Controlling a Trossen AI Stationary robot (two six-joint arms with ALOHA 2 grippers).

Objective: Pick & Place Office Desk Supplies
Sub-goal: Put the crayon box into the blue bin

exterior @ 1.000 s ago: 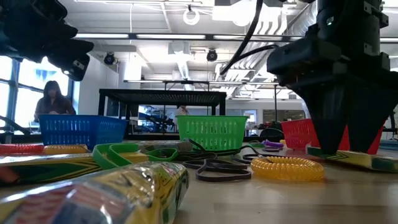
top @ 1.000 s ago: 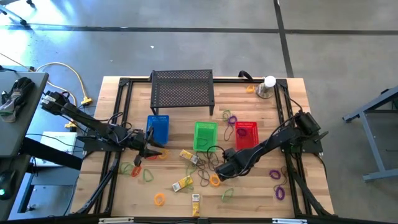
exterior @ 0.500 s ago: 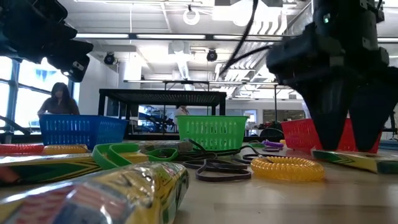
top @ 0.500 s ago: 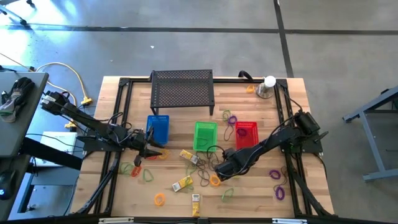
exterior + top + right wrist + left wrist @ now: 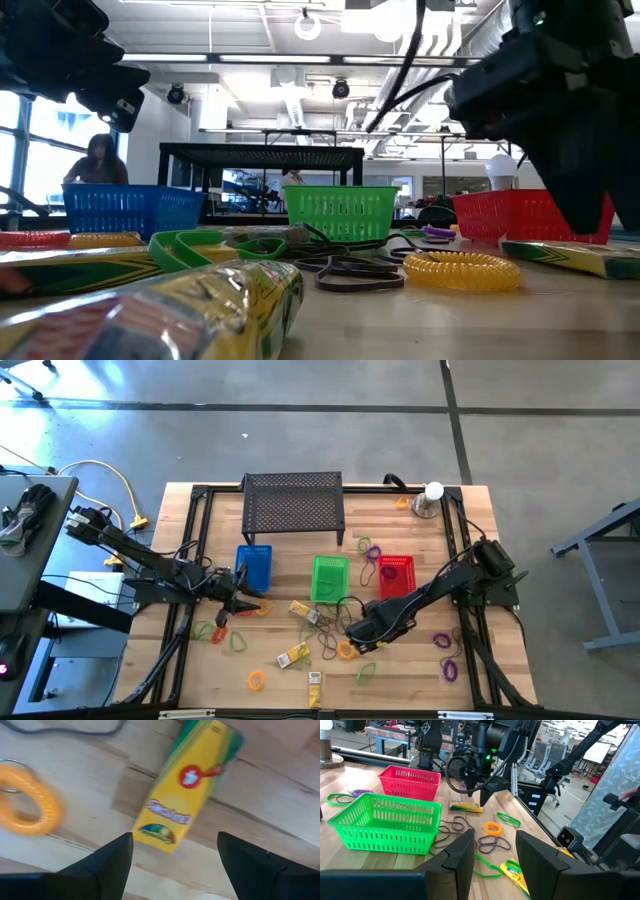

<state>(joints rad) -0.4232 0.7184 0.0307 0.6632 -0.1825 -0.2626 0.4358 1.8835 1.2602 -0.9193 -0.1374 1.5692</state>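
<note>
Right claw [image 5: 172, 862] shifted, agape over yellow box [image 5: 186, 790].

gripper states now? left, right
Left gripper: open, empty, beside the blue basket.
Right gripper: open, empty, over a yellow box.

bright, even overhead light; right wrist view motion-blurred, low view's foreground out of focus.

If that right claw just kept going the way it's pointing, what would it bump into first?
Probably the yellow crayon box lying flat on the table: the right gripper points down at it with fingers open, the box lying between them.
</note>
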